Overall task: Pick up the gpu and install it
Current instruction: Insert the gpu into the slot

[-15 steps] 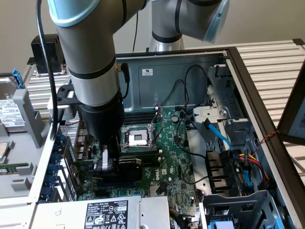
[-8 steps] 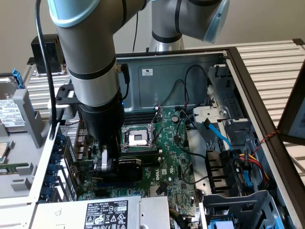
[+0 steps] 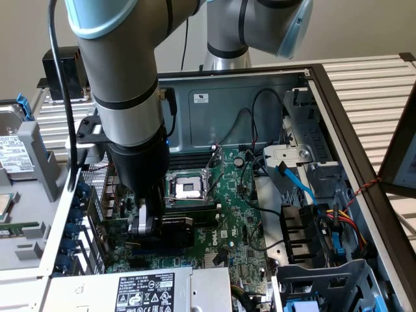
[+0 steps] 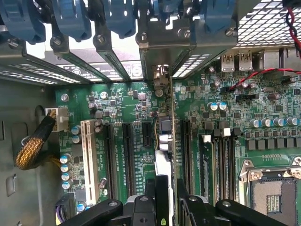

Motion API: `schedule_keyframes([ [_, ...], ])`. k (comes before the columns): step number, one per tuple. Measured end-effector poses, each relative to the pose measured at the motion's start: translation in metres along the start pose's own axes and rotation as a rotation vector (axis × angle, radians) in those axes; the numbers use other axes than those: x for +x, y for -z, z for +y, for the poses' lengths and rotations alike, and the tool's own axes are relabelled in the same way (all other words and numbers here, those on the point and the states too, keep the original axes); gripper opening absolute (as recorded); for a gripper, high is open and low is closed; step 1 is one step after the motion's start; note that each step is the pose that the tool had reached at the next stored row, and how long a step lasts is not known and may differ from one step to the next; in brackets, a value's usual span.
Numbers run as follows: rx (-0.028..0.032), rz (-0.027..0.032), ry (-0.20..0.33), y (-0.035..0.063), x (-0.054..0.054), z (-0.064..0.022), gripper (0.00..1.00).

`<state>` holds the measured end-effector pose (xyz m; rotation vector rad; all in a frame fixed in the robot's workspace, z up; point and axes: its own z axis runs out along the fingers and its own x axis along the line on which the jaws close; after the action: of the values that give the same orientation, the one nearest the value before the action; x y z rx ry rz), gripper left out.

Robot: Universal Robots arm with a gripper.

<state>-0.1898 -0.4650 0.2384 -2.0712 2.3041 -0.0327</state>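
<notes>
Down inside the open computer case (image 3: 312, 84) I've got the claw (image 3: 144, 224) low over the Dell motherboard (image 3: 237, 208), and it's clamped on the gpu (image 3: 172, 233). From outside I see the black cooler shroud just beside the claw, toward the exterior view's right. On the wrist camera the card (image 4: 163, 155) runs edge-on straight out ahead of the claw (image 4: 163, 207), with its silver end bracket (image 4: 160, 77) up by the rear slot openings.

I can't tell whether the card's bottom edge is in a slot or only resting above one. That's my worry. Long black expansion slots (image 4: 127, 157) lie close on either side of the claw, so a small sideways offset could put the edge connector on a slot wall, and pushing down then would flex the card or the board.

Second risk: the bracket. If it catches the blue retainer clips (image 4: 120, 19) or the metal dividers beyond the claw, the far end hangs up and the card tilts.

Third: the grip is on a thin edge, so a hard push might let the card slip between the fingers (image 4: 150, 207).
</notes>
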Motion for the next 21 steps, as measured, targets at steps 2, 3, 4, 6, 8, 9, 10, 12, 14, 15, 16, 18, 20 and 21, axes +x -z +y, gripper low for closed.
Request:
schedule_keyframes([
  [2,0.0002,-0.0002,0.000,-0.0002,0.0000,0.0003,0.27],
  [3,0.0002,-0.0002,0.000,-0.0003,0.0000,0.0006,0.27],
  [4,0.0003,-0.0002,0.000,-0.0005,0.0000,0.0008,0.27],
  [6,-0.0001,0.0001,0.000,-0.0007,0.0001,0.0011,0.27],
  [8,-0.0001,0.0003,0.000,-0.0011,0.0002,0.0012,0.27],
  [9,-0.0002,0.0002,0.000,-0.0014,0.0002,0.0013,0.27],
  [10,-0.0002,0.0003,0.000,-0.0018,0.0002,0.0013,0.27],
  [12,-0.0002,0.0002,0.000,-0.0026,0.0002,0.0014,0.27],
  [14,0.0001,-0.0001,0.000,-0.0036,0.0002,0.0014,0.27],
  [15,0.0000,0.0000,0.000,-0.0038,0.0002,0.0015,0.27],
  [16,-0.0001,0.0001,0.000,-0.0040,0.0002,0.0015,0.27],
  [18,-0.0002,0.0002,0.000,-0.0041,0.0002,0.0018,0.27],
  [20,-0.0001,-0.0001,0.000,-0.0042,0.0002,0.0018,0.27],
  [21,0.0000,-0.0001,0.000,-0.0042,0.0002,0.0018,0.27],
])
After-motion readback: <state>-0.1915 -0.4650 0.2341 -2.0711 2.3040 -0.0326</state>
